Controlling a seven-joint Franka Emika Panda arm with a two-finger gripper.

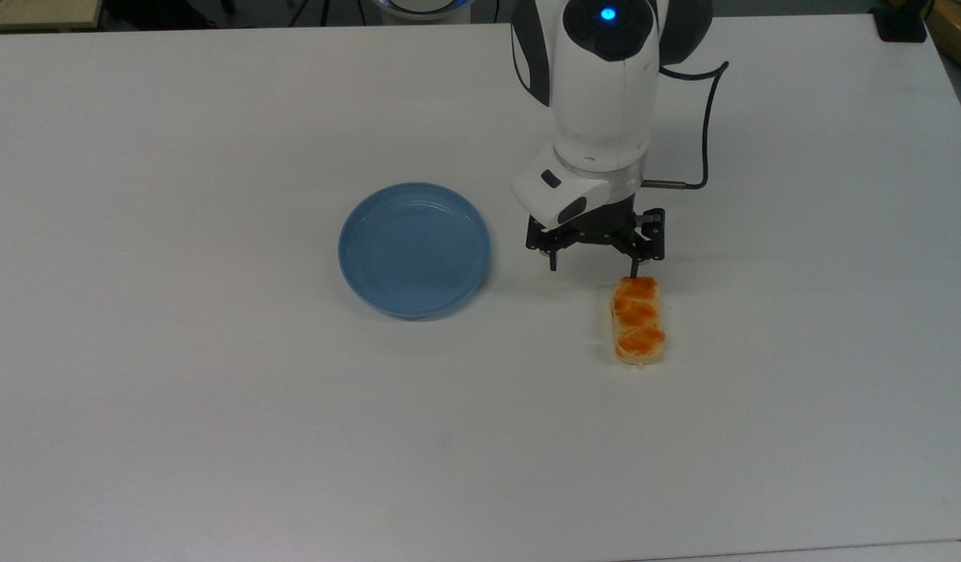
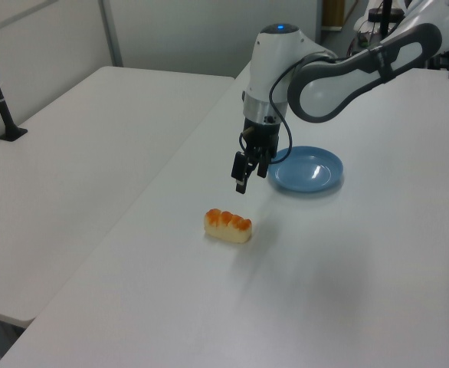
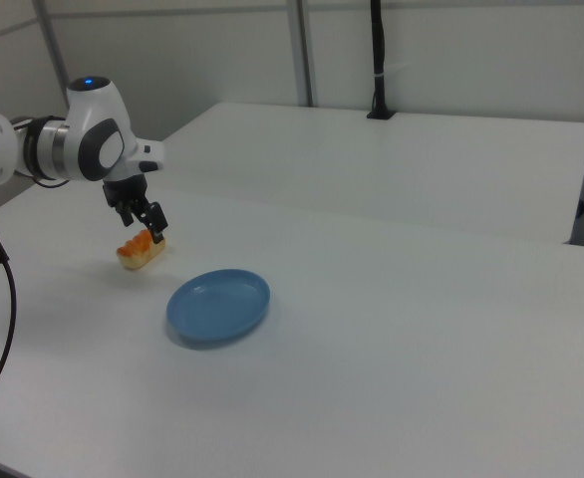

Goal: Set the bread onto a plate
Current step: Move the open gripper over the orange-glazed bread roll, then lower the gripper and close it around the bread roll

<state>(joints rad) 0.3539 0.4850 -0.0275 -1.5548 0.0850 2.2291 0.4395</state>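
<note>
One bread (image 1: 638,320), one plate (image 1: 414,250)

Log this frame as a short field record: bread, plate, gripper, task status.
bread: bread lying on the white table, apart from the plate
plate: light-blue plate, nothing on it, on the top view's left of the bread
gripper: gripper open, above the table beside the bread's far end, holding nothing
task status: bread not yet grasped
</note>
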